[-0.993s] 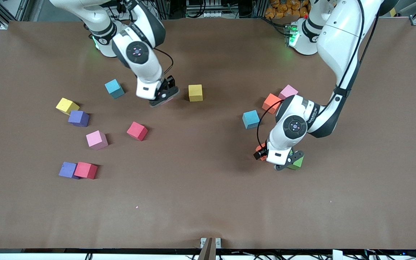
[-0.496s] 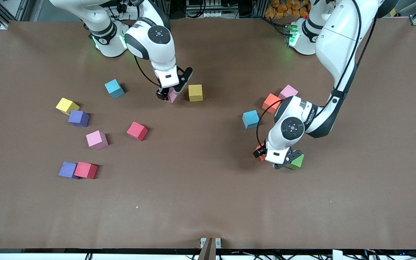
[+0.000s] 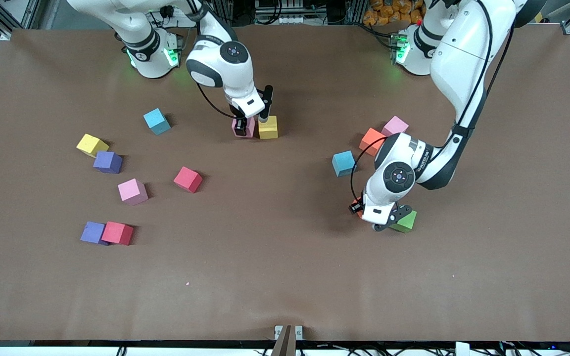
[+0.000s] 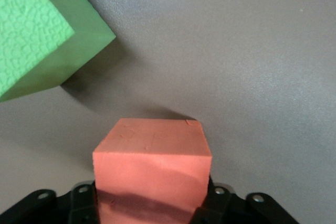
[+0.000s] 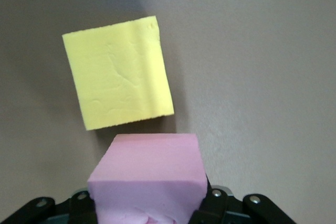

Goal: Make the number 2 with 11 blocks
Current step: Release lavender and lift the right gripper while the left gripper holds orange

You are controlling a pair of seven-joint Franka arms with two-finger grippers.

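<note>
My right gripper [image 3: 248, 122] is shut on a pink block [image 3: 245, 129] and holds it low, right beside a yellow block [image 3: 267, 127]. In the right wrist view the pink block [image 5: 147, 174] sits a small gap from the yellow block [image 5: 118, 72]. My left gripper [image 3: 381, 220] is closing on an orange block [image 4: 152, 169], which is mostly hidden under the hand in the front view [image 3: 359, 209]. A green block [image 3: 406, 222] lies close beside it and also shows in the left wrist view [image 4: 37, 30]. No number 2 shape is in view.
Toward the right arm's end lie blue [image 3: 157, 121], yellow [image 3: 92, 145], purple [image 3: 108, 161], pink [image 3: 132, 191] and red [image 3: 188, 179] blocks, and a touching purple [image 3: 92, 232] and red [image 3: 117, 233] pair. Blue [image 3: 343, 163], orange [image 3: 372, 141] and pink [image 3: 394, 125] blocks lie near the left arm.
My right gripper has carried the pink block toward the left arm's end, down beside the yellow block, turning its wrist. My left gripper has hardly moved.
</note>
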